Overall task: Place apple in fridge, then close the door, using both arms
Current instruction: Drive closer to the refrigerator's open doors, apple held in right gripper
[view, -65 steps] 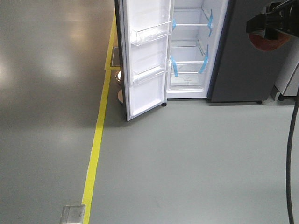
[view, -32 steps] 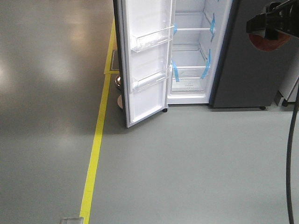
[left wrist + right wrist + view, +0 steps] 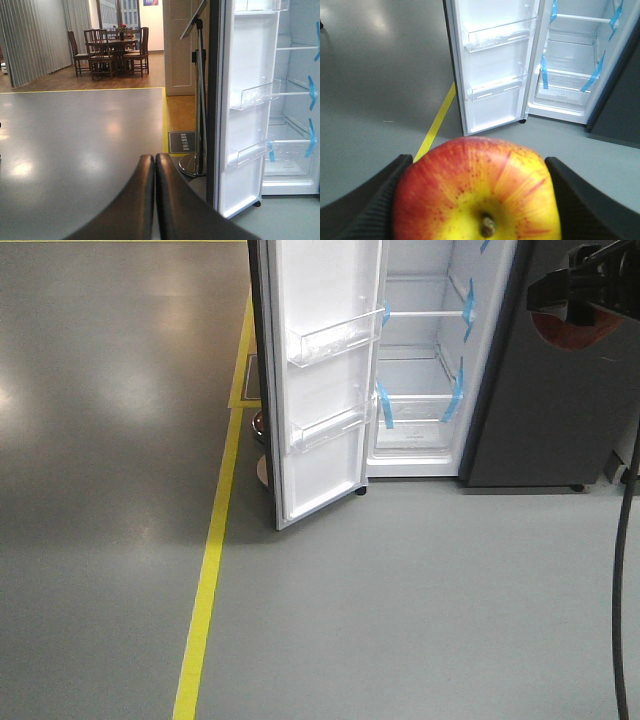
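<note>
- The right fingers are spread about as wide as the apple and press on its two sides. The fruit sits stem-up between them, out in front of the fridge and well apart from it.
- The left fingers are pressed together with nothing between them, pointing at the floor beside the door.
- Judged risk: only the apple's flanks are held, so a jolt on the way in could let the round, smooth fruit slip and drop to the floor.
- Judged risk: the door stands swung open between the left arm and the cabinet, so either arm could strike its edge or its clear door bins.
- Judged risk: a shelf lip or a loose strip of blue tape could catch the fruit as it goes in.
- Judged risk: a metal post with a round base stands just behind the door, so a reach around its outer face could knock it.
- The front view cuts off the fridge top, and there the apple shows only as a red sliver under the dark fingers.
- The wrist view crops the apple's underside, so I cannot tell how deep the grip goes.
</note>
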Controlling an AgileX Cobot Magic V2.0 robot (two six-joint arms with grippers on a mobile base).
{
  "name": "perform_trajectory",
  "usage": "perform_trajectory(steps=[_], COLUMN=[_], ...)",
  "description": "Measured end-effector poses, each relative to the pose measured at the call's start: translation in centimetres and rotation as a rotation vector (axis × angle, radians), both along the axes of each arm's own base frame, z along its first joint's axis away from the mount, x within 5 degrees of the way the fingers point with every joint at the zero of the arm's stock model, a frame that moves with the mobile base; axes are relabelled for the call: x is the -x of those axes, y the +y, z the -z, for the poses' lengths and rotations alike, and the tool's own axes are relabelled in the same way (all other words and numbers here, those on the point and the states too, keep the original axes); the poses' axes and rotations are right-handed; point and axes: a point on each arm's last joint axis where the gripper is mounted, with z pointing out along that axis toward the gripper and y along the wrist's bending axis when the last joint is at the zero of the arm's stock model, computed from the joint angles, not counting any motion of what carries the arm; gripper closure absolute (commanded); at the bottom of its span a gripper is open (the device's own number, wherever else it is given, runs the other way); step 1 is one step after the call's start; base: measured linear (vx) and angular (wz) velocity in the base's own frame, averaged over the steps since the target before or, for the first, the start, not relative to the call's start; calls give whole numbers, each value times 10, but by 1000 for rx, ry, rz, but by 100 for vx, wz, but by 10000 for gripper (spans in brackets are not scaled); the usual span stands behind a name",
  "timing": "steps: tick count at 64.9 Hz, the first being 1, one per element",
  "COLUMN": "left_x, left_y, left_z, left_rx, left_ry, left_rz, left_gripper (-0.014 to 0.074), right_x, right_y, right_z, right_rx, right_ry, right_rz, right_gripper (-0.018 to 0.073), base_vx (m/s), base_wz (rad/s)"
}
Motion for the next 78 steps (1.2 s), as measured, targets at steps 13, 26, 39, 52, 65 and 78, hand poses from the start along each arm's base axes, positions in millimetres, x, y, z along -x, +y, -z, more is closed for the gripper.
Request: perform_trajectory(steps=[13,26,39,52,65,78], left_x=[0,0,0,0,0,0], left_y=[0,0,0,0,0,0], left_z=[0,0,0,0,0,0], left_rx=[0,0,0,0,0,0], left_ry=[0,0,0,0,0,0], left_rz=[0,0,0,0,0,0], left_gripper=[602,602,602,602,602,602], right_x=[0,0,0,0,0,0], right_y=[0,0,0,0,0,0], right_z=[0,0,0,0,0,0], right_rx=[0,0,0,0,0,0], right_ry=[0,0,0,0,0,0], right_rz=[0,0,0,0,0,0], right_gripper=[475,475,475,475,475,475], base_vx=[15,14,12,11,9,9], base_wz=[4,2,1,0,0,0])
